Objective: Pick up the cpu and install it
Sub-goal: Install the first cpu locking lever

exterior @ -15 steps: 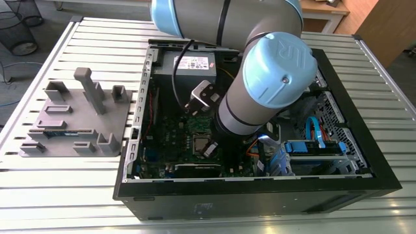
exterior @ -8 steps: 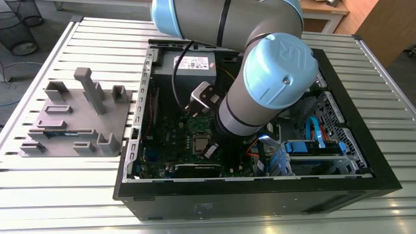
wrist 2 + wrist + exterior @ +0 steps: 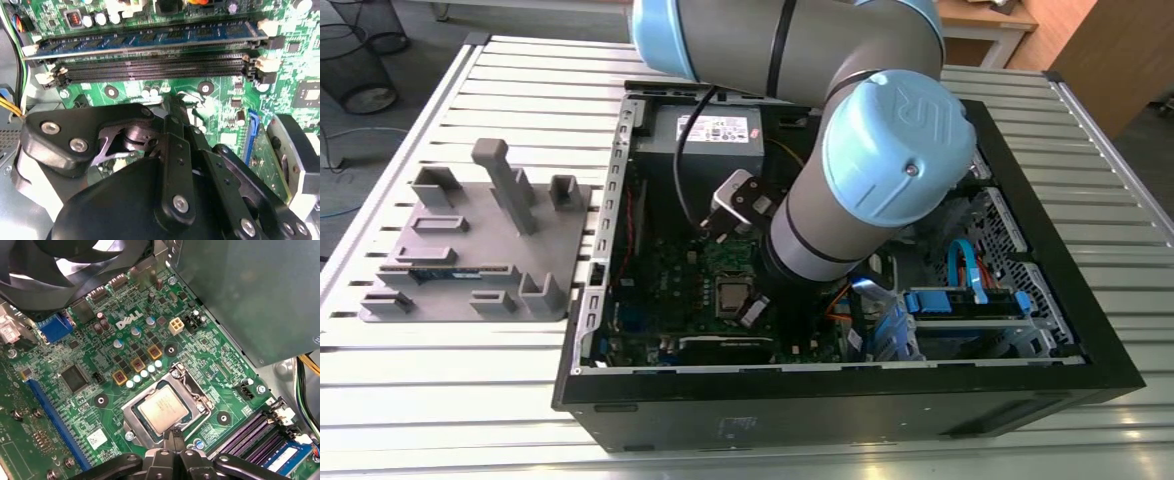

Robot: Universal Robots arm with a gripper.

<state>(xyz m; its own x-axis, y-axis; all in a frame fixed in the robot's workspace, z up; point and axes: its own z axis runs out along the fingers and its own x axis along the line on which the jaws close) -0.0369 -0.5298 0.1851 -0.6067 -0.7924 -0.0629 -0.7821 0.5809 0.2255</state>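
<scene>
The cpu (image 3: 164, 410) is a small square chip with a silver-grey top. It lies flat in the metal-framed socket (image 3: 131, 416) of the green motherboard (image 3: 100, 365). In the exterior view the cpu (image 3: 731, 296) shows as a pale square inside the open black computer case (image 3: 854, 390). My gripper (image 3: 172, 434) hangs low over the socket's edge, next to one side of the cpu. Its black fingers (image 3: 176, 436) are pressed together with nothing between them. In the second wrist view the gripper (image 3: 171, 106) points down at the board just short of the memory slots (image 3: 150, 67).
A big grey metal box with a white label (image 3: 716, 130) stands beside the socket, and a black fan (image 3: 75, 260) overhangs the board. A memory stick (image 3: 145, 37) sits in one slot. A grey fixture plate (image 3: 474, 250) lies on the table at the exterior view's left. Blue cables (image 3: 961, 300) fill the case's other side.
</scene>
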